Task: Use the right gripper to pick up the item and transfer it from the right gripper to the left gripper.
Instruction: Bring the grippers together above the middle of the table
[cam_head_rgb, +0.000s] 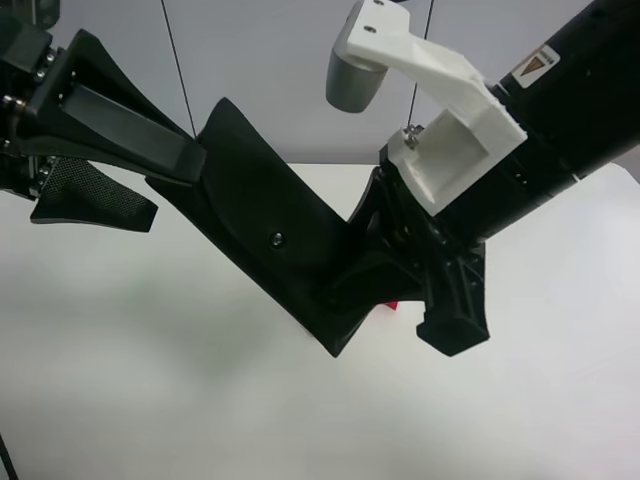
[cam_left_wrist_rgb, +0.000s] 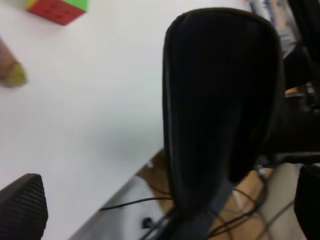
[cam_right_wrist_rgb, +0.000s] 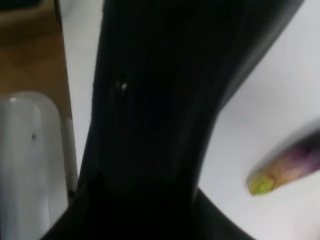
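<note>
Mid-frame, I hold the glasses case (cam_head_rgb: 270, 230) aloft, right gripper (cam_head_rgb: 400, 278) pinching its lower end, tilted so its free end reaches upper left between the spread fingers (cam_head_rgb: 95, 195) of the left gripper (cam_head_rgb: 165, 185) (handover not yet closed).

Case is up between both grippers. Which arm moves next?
Left. The left gripper is open around the free end of the glasses case, so it can probably close; the right gripper is shut on the other end.
</note>
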